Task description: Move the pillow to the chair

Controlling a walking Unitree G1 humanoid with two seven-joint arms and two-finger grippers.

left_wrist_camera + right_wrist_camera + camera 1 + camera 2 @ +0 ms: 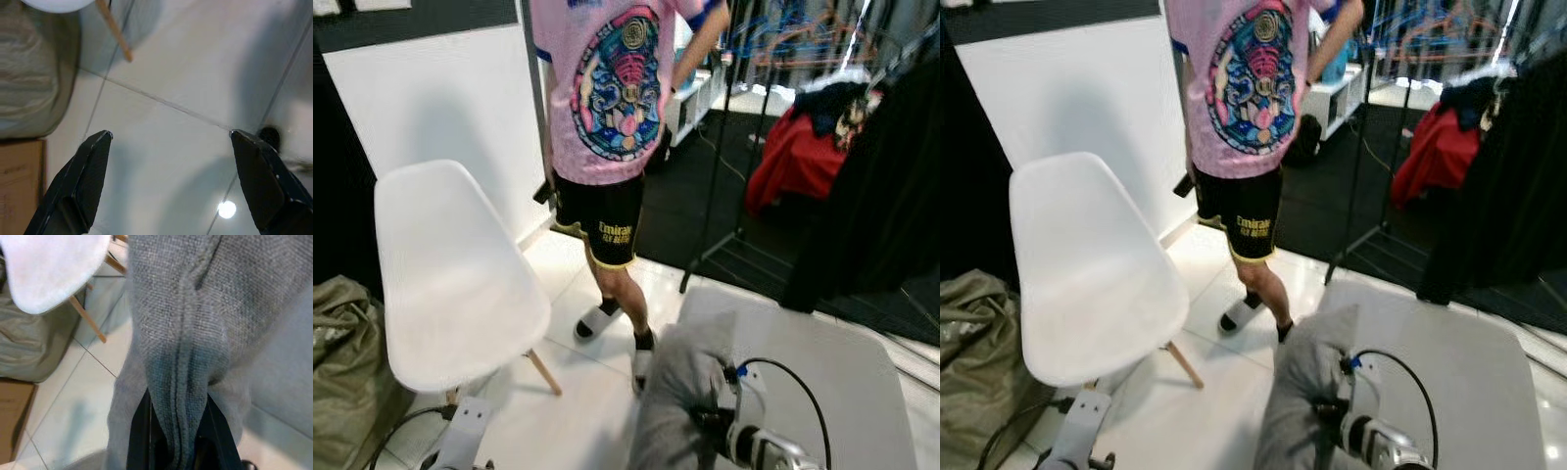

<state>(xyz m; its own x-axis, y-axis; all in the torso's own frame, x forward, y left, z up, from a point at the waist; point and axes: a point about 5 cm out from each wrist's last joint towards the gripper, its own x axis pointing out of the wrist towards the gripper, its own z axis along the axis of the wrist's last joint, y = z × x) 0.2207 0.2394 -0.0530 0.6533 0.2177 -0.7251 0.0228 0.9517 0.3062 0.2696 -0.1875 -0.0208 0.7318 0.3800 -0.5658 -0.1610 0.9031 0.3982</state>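
The right arm reaches forward low in the head views, its silver wrist trailing a black cable. The right gripper [178, 431] points ahead with its two black fingers [139, 431] pressed close together, pinching a fold of the grey pillow [195, 308] between them. The left arm sits low at the robot's left, probably idle, though little of it shows. The left gripper [171, 181] points down, fingers [80, 181] spread wide apart, holding nothing.
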